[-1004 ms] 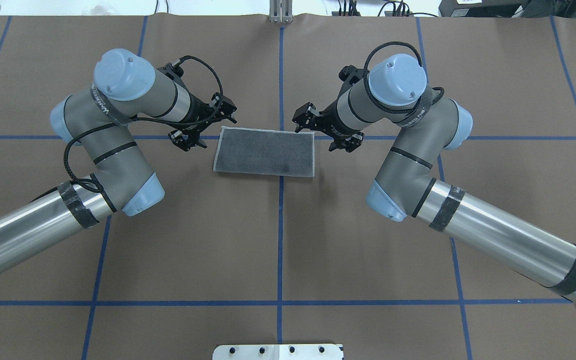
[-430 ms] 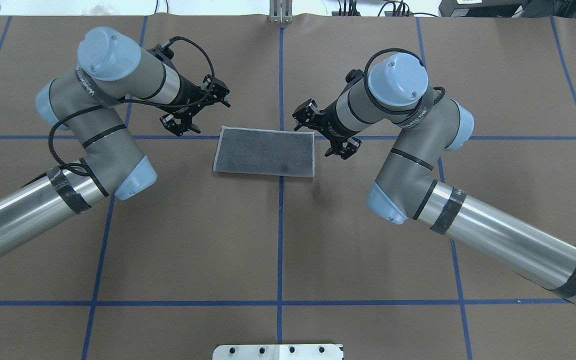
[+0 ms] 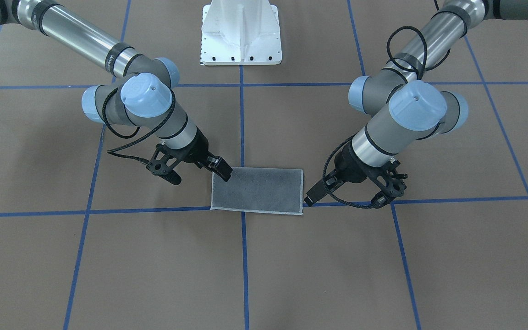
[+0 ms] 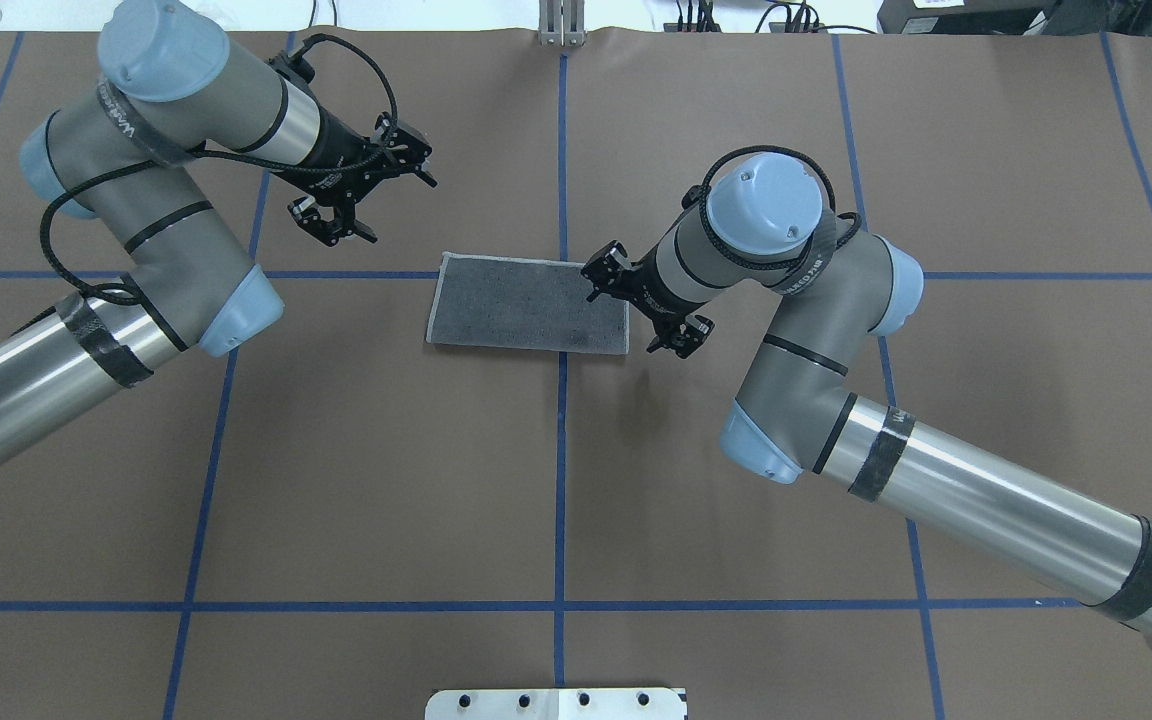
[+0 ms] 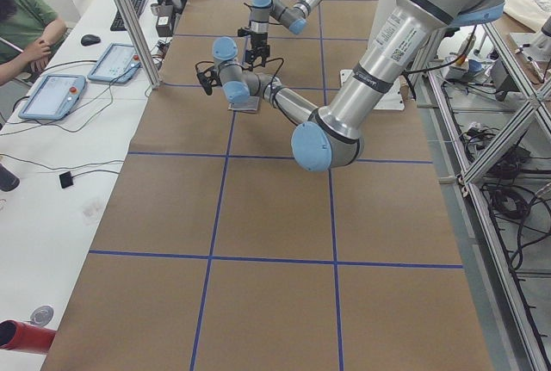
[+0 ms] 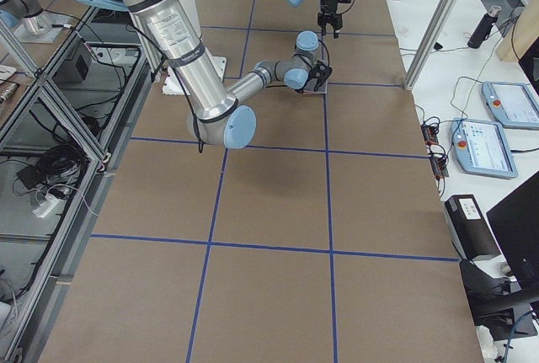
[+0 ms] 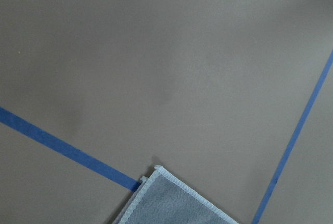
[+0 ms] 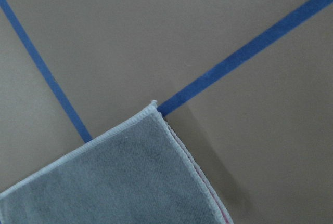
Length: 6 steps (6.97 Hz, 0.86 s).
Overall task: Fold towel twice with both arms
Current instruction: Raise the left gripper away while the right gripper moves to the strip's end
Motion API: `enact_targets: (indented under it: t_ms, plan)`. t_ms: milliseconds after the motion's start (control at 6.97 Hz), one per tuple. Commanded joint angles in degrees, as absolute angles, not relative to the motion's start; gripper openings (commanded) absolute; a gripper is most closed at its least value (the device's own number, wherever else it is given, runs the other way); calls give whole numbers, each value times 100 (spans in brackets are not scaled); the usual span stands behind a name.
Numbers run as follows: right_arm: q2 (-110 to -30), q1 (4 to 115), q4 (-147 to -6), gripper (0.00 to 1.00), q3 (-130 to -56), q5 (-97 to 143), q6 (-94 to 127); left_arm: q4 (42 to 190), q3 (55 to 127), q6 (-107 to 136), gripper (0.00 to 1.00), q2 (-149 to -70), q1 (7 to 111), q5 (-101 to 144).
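Observation:
The towel (image 4: 528,303) lies flat near the table's middle, folded into a rectangle with its grey face up; it also shows in the front view (image 3: 257,190). A thin pink sliver shows under its edge in the right wrist view (image 8: 130,177). My left gripper (image 4: 364,195) is open and empty, raised off the towel's far left corner and well apart from it (image 3: 349,196). My right gripper (image 4: 641,305) is open and empty, its jaws spread across the towel's right short edge (image 3: 197,175). The left wrist view shows only one towel corner (image 7: 166,198).
The table is brown paper with blue tape grid lines (image 4: 560,450). The white bolted pedestal plate (image 3: 241,36) is at the robot's side. A side bench with tablets (image 5: 52,95) and a seated person (image 5: 21,18) lies beyond the table's far edge.
My left arm has pulled back from the towel, up and to the far left. My right arm has shifted toward the towel's right edge and slightly nearer. The towel has not moved.

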<state>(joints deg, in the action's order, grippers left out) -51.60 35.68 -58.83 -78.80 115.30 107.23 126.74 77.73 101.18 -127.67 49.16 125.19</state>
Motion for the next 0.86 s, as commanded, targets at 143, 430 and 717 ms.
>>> enact_targets:
  t_ms: [143, 430, 717]
  plan:
    - [-5133, 3463, -6012, 80, -7831, 11426, 10705, 12691, 7770, 10116, 100, -12744, 4940, 12560]
    - [-5115, 3393, -5985, 62, -7796, 11215, 10740, 12700, 7770, 10108, 100, -12744, 4939, 12560]
    - [-5124, 3393, -5959, 0, -7805, 11224, 10706, 12709, 7761, 10107, 100, -12727, 4948, 12559]
